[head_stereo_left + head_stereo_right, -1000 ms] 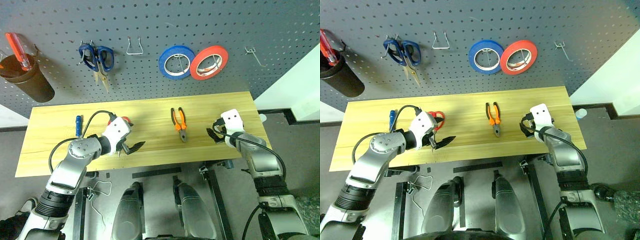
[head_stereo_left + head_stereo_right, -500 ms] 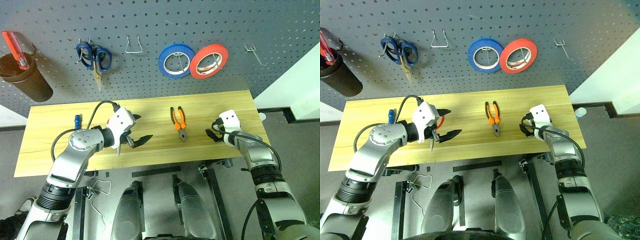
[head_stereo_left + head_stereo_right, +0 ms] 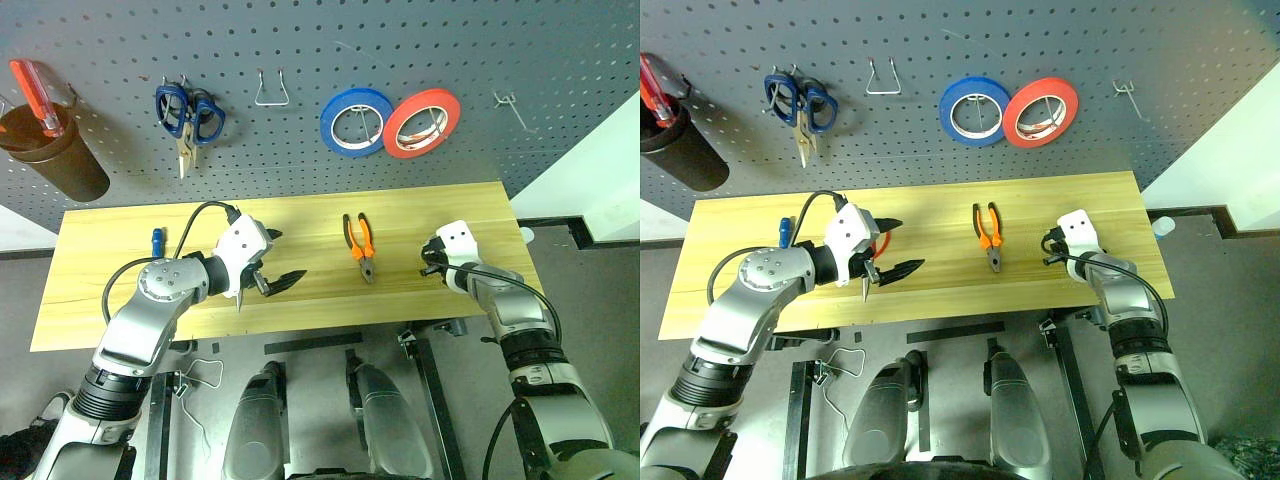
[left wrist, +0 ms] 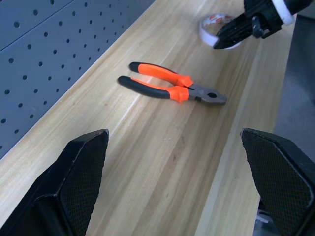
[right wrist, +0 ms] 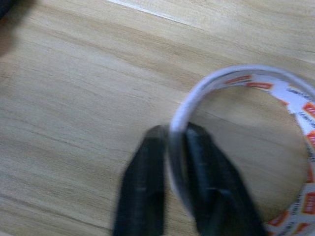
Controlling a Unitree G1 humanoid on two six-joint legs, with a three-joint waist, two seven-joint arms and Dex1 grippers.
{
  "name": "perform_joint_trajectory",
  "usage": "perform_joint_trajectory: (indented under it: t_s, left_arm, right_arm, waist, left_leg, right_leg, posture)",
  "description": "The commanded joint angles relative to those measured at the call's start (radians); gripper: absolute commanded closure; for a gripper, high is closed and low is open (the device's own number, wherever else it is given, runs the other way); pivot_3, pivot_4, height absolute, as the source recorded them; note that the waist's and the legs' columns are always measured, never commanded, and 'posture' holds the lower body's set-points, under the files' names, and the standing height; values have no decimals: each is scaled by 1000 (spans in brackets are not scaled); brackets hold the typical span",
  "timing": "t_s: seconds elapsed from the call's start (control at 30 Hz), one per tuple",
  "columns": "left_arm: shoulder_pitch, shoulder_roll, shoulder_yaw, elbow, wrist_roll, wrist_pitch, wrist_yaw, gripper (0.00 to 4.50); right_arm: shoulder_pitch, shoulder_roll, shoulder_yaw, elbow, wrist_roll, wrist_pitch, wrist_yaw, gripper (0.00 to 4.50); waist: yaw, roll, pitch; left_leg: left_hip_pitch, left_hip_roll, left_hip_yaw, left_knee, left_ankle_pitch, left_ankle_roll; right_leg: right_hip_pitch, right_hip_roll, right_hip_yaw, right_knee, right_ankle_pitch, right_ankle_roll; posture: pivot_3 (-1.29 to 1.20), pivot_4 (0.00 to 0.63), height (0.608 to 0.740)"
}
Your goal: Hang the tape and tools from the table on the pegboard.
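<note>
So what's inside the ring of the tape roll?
One of the right gripper's fingers, pinching the tape roll's wall, and bare table. The roll's far edge is cut off.

Left end effector gapes wide; right end effector is pinched closed.

Three tape rolls, two scissors.

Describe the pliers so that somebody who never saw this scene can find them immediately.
Look at the wooden table below the grey pegboard. The pliers lie flat on it, right of the middle, roughly under the blue tape roll hanging above. They have orange handles and dark metal jaws, and nothing touches them.
</note>
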Motion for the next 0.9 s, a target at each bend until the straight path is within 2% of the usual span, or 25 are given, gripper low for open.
perform_joint_trajectory:
  t_s: [0.03,0.17,0.3,0.47,0.53,0.6,0.77,0.9]
  left_arm:
    - [-14,12,16,-45,-20,-5,-5,0]
    - [-15,28,9,-43,-35,-26,-44,0]
    - [-33,28,19,-20,-49,-43,-68,0]
    - [-68,9,7,25,-60,-90,-99,0]
    - [-81,2,2,41,-59,-104,-104,0]
    - [-88,-4,0,53,-61,-119,-112,0]
    - [-117,-30,7,83,-91,-152,-139,0]
    - [-139,-74,16,90,-124,-195,-151,0]
  right_arm:
    - [28,7,3,38,-6,11,-7,4481]
    - [76,8,-38,-33,22,1,-20,4481]
    - [183,18,-124,-230,94,-31,-30,4481]
    - [392,30,-239,-623,201,20,-44,4481]
    - [459,28,-296,-757,248,59,-56,4481]
    - [510,28,-361,-873,300,93,-68,4481]
    - [545,18,-520,-1062,496,104,-37,4481]
    - [492,-34,-557,-1056,526,59,-17,4481]
  waist:
    - [0,0,0]
    - [2,0,0]
    - [9,0,0]
    - [16,3,2]
    - [16,3,2]
    - [15,3,2]
    - [16,3,2]
    - [12,3,2]
  left_leg:
    - [0,0,0,0,0,0]
    - [0,0,0,-1,0,0]
    - [-1,0,0,-3,0,-1]
    - [-8,-1,0,-4,0,-1]
    - [-15,-1,0,-4,3,-6]
    - [-16,-1,0,-4,6,-11]
    - [-17,-1,0,-3,6,-12]
    - [-17,-1,-1,-2,7,-12]
  right_leg:
    - [0,0,0,0,0,1]
    - [0,0,0,0,-1,2]
    - [-1,-1,0,-2,-1,2]
    - [-9,-1,0,-1,-2,3]
    - [-17,-1,0,1,-2,3]
    - [-19,0,0,1,-1,3]
    - [-18,-1,0,1,0,5]
    - [-17,-1,0,0,1,8]
  posture:
    - [110,382,721]
    - [105,383,721]
    - [94,379,721]
    - [76,368,721]
    - [69,362,721]
    - [67,358,721]
    - [57,351,721]
    - [50,352,721]
